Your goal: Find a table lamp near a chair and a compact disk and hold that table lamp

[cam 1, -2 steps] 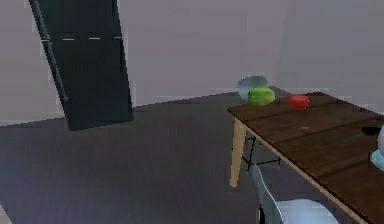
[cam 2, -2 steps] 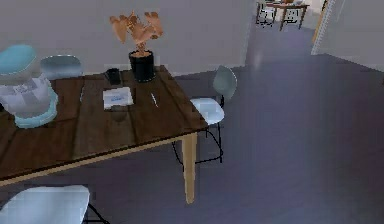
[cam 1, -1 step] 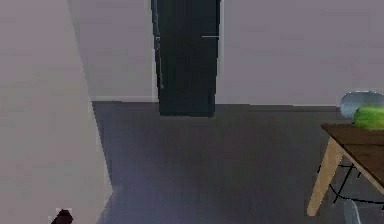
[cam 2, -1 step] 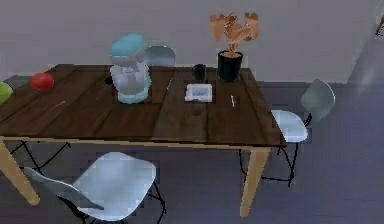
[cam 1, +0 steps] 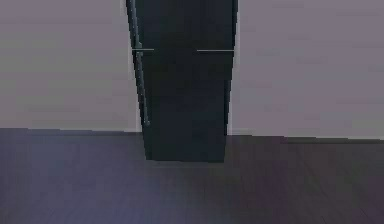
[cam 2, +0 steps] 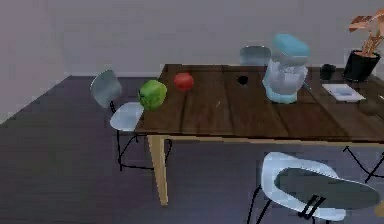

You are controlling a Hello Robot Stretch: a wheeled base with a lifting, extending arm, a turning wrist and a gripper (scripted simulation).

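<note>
12 o'clock: tall dark fridge [cam 1: 185, 80] against wall [cam 1: 60, 60], bare floor [cam 1: 80, 180] before it | arm side: table [cam 2: 215, 112], chair [cam 2: 115, 100] at its 9 o'clock, another chair [cam 2: 300, 185] at 5 | my pincer's grip: cannot tell

A tall dark appliance with a slim upright handle [cam 1: 185, 80], possibly a refrigerator, stands against a plain pale grey wall [cam 1: 60, 60] on a dark floor [cam 1: 80, 180], while a long brown wooden plank table [cam 2: 230, 112] has a pale blue-grey shell chair [cam 2: 108, 92] at its left end and another shell chair [cam 2: 305, 185] at its near edge.
</note>
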